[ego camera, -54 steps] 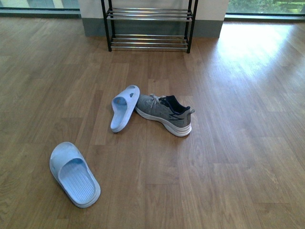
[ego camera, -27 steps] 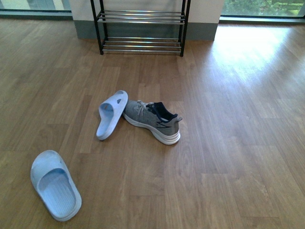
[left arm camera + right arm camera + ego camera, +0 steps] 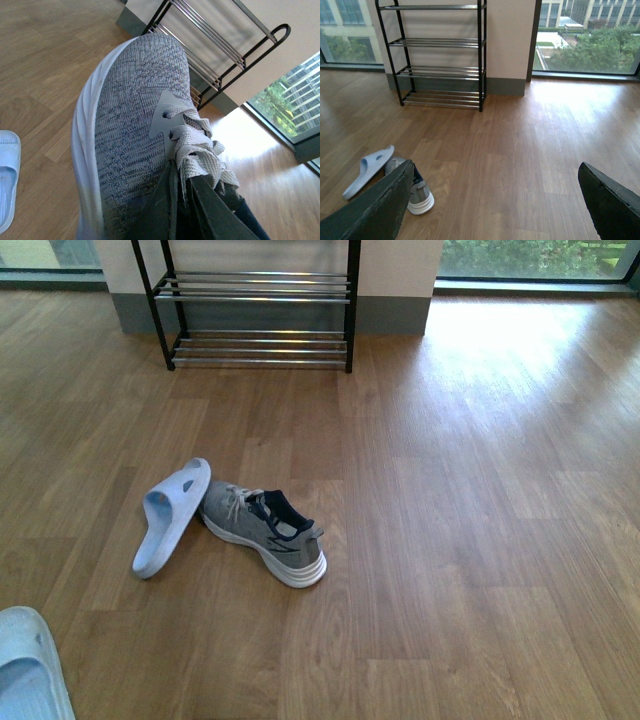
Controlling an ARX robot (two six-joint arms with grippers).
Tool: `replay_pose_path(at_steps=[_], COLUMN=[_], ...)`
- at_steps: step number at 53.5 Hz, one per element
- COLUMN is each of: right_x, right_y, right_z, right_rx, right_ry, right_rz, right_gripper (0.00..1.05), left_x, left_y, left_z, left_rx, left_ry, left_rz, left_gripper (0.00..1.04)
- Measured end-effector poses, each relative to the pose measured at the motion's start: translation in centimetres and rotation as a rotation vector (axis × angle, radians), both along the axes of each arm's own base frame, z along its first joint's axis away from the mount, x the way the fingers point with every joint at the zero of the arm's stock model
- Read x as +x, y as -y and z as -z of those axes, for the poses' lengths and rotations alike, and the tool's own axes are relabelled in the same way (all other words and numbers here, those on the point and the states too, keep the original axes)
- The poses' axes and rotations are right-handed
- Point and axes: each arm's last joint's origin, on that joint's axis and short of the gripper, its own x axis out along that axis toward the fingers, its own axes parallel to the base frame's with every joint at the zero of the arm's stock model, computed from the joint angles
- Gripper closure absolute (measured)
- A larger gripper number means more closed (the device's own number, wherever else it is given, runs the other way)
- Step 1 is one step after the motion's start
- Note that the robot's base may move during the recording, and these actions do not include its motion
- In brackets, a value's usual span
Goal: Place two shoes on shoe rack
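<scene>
In the left wrist view my left gripper (image 3: 177,200) is shut on a grey sneaker (image 3: 130,130) at its laces and tongue, holding it off the floor with the toe toward the shoe rack (image 3: 220,47). The second grey sneaker (image 3: 262,531) lies on the floor in the front view, left of centre, touching a slide slipper; its heel also shows in the right wrist view (image 3: 420,196). The black shoe rack (image 3: 255,315) stands against the far wall and shows in the right wrist view (image 3: 437,55). My right gripper (image 3: 495,205) is open and empty above bare floor. Neither arm shows in the front view.
A light blue slide slipper (image 3: 170,515) leans against the floor sneaker and shows in the right wrist view (image 3: 367,170). Another slipper (image 3: 30,670) lies at the near left corner, also in the left wrist view (image 3: 7,175). Windows line the far wall. Wooden floor (image 3: 480,490) stretches to the right.
The front view has shifted: the rack, floor sneaker and slippers all moved left and down in the picture, and the near slipper is now partly cut off at the corner.
</scene>
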Motion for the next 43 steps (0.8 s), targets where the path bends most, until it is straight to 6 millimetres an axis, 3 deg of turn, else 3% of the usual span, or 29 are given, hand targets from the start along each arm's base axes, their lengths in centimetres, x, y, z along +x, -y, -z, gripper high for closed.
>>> replay_pose_path(at_steps=[43], right_x=[0.00], right_y=[0.00], right_z=[0.00], right_rx=[0.000], right_ry=[0.000], right_rz=[0.000], right_gripper=[0.09], left_x=[0.01], left_y=[-0.02], left_z=[0.02], left_rx=[0.003], left_ry=[-0.001], left_rz=[-0.005], left_gripper=[1.03])
